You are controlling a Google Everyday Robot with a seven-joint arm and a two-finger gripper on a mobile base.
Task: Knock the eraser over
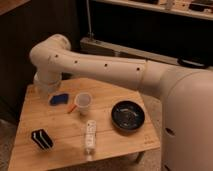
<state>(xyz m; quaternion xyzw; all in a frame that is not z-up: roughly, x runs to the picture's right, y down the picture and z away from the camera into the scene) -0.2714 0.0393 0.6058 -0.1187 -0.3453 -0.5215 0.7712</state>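
The eraser (42,139), a small black block with white stripes, stands near the front left corner of the wooden table (60,150). My white arm reaches in from the right, bends at the upper left and points down. My gripper (46,90) hangs at the arm's end over the back left of the table, just left of the blue pad (59,99). It is well behind the eraser and apart from it.
A paper cup (83,101) stands mid-table with a small orange item (71,108) beside it. A long white tube (90,135) lies near the front edge. A black bowl (128,115) sits on the right. Dark shelving stands behind the table.
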